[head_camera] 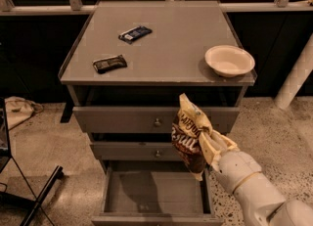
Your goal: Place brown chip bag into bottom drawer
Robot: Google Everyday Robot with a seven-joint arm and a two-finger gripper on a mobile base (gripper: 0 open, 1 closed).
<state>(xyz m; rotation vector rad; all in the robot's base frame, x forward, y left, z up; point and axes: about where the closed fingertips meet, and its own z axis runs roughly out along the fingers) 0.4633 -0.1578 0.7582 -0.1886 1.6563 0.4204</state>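
Observation:
My gripper (208,144) is shut on the brown chip bag (190,139), a crinkled dark-brown bag with a cream-yellow top and white lettering. It holds the bag upright in the air in front of the two upper drawers, over the right part of the bottom drawer (154,195). The bottom drawer is pulled open and its grey inside shows nothing in it. The white arm comes in from the lower right.
On the grey cabinet top (171,44) lie two small dark snack bars (135,33) (109,63) and a cream bowl (230,60) at the right edge. Two knobbed drawers (146,119) are shut. A black stand leg (41,195) is at the lower left; a white post (296,76) at the right.

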